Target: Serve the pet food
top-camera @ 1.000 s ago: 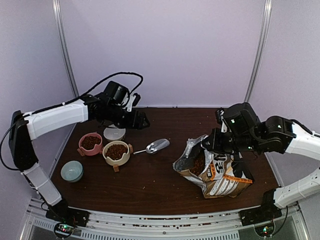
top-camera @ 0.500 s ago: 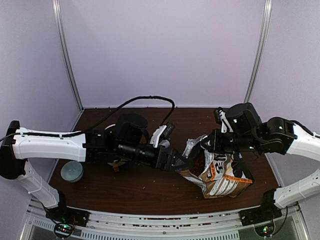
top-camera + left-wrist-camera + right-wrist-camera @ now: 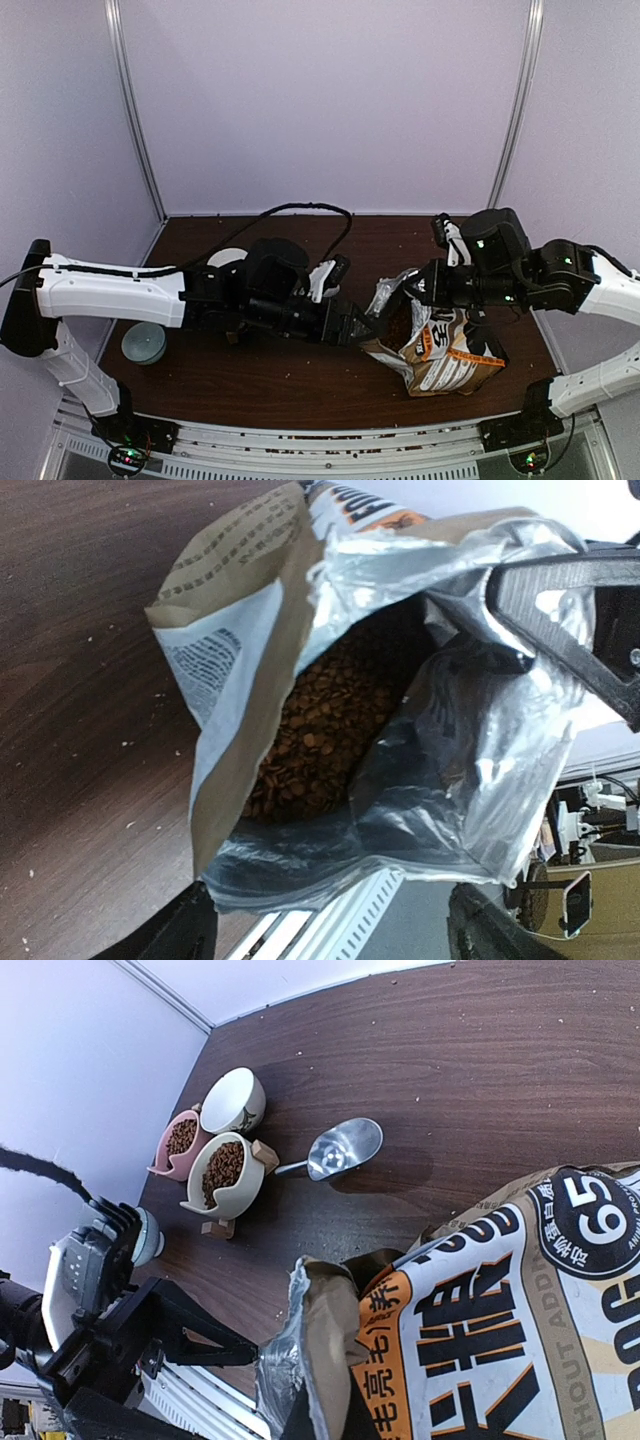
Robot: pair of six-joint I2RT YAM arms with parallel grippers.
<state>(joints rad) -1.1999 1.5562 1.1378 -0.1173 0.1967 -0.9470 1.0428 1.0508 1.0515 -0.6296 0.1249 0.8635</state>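
The pet food is a loose mass of small reddish-brown pellets. Most of it sits deep inside the open bag, visible through the mouth. Smaller portions fill the pink bowl and the cream bowl at the left of the table.

The bag is brown-and-white paper with a silver foil lining. It rests on the right part of the table, with its mouth turned toward my left arm.

My right tool is pressed together on the upper edge of the bag's mouth, pinching the foil rim and holding it up so that the opening gapes.

My left tool is spread wide and holds nothing. It is level with the bag's mouth and just in front of it. In the left wrist view its two fingers frame the opening from either side. I cannot tell whether they touch the bag.

A white bowl stands just behind the pink bowl and has no pellets in it. The metal scoop lies on the table to the right of the cream bowl, well apart from the bag. A pale blue bowl sits near the table's left front corner.
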